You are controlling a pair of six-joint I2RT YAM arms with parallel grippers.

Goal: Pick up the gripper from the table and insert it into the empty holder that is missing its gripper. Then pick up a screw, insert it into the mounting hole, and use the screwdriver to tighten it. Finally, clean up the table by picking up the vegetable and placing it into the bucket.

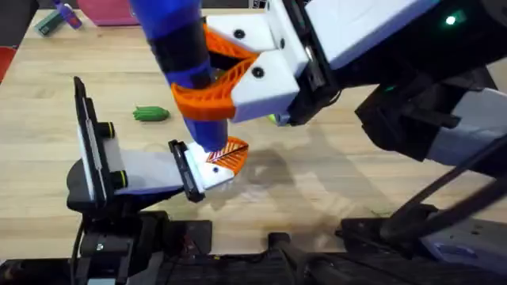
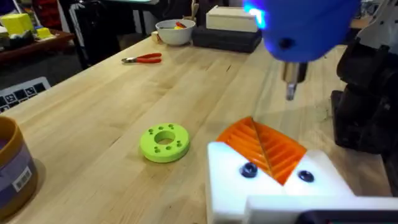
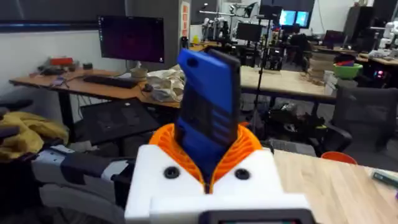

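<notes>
Holding the screwdriver (image 1: pixel 181 47) upright, my right pincer (image 1: pixel 226 79) is clamped on its blue barrel near the lower end, bit hanging just above the left pincer (image 1: pixel 218 162), which is shut and empty. I judge the driver rigid, smooth and top-heavy, so a low grip on the barrel suits it. The bit is hidden beneath the driver's body only in the overhead view. The vegetable (image 1: pixel 150 114) lies well beyond the left pincer on the tabletop (image 1: pixel 333 174); bucket (image 2: pixel 13 165) cut off.
</notes>
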